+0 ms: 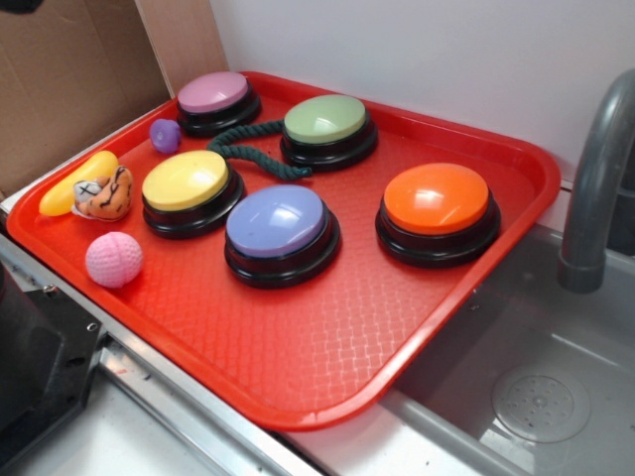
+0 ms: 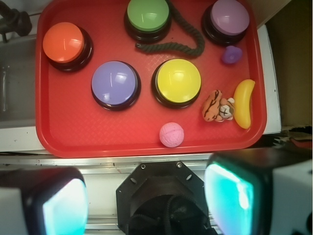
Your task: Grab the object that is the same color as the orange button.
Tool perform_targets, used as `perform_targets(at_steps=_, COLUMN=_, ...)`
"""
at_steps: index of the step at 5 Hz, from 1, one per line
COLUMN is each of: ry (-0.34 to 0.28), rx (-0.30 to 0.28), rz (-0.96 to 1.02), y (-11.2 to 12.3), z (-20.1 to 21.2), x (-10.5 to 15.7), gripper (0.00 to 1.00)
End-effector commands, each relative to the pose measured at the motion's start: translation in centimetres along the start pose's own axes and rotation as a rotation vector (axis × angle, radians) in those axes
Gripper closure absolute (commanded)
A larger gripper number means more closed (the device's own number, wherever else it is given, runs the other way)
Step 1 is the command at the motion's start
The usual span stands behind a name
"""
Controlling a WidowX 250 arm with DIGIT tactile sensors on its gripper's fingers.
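The little striped plush toy (image 2: 216,106) lies on the red tray (image 2: 73,132), squeezed between the yellow-topped button (image 2: 176,82) and the yellow banana toy (image 2: 244,103), touching the banana and just beside the button's black base. Its match, the orange button (image 2: 64,43), sits well apart from the yellow-topped button, on the far side of the purple-blue one (image 2: 116,84). The gripper (image 2: 146,196) hangs off the tray's near edge with its two padded fingers (image 2: 63,208) spread wide and nothing between them, so the reach has not begun. From where I stand the crowding looks like the main hazard: a finger coming down beside the toy could land on the banana or catch the yellow-topped button's rim, and the jaws might then close on the banana along with the toy, or nudge the toy away. The toy is small and soft, so I would guess a shallow pinch could slip off it. The pink dimpled ball (image 2: 171,134), near the yellow-topped button on the gripper's side, lies close to the approach path and could probably roll if brushed. The tray has a textured plastic surface and also carries a green button (image 2: 148,14), a mauve button (image 2: 230,17), a dark green rope (image 2: 181,46) and a small purple piece (image 2: 231,55). The tray rests on a counter over a grey sink (image 1: 536,387) with a grey faucet (image 1: 595,188), cardboard (image 1: 69,69) against a pale wall behind.
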State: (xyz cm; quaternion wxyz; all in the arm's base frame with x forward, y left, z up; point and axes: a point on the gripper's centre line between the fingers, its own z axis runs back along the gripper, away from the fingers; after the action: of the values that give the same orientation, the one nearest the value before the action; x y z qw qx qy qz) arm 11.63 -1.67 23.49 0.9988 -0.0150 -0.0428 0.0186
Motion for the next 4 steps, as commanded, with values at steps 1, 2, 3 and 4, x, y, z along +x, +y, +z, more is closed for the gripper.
perform_targets(at_steps=1, ry=0.0, rx=0.0, rz=0.0, y=0.0, z=0.0, x=0.0, gripper=0.0)
perform_targets(at_steps=2, ry=-0.007, rx=-0.033, rz=0.066, y=0.8, z=-0.6, x=0.3, gripper=0.0)
perform_targets(at_steps=3, ry=-0.005, rx=-0.097, rz=0.236, y=2.1, z=-2.3, x=1.0, gripper=0.0)
perform_targets(at_steps=4, ry=-0.006, rx=-0.123, rz=0.375, y=3.7, z=-4.1, x=2.0, gripper=0.0)
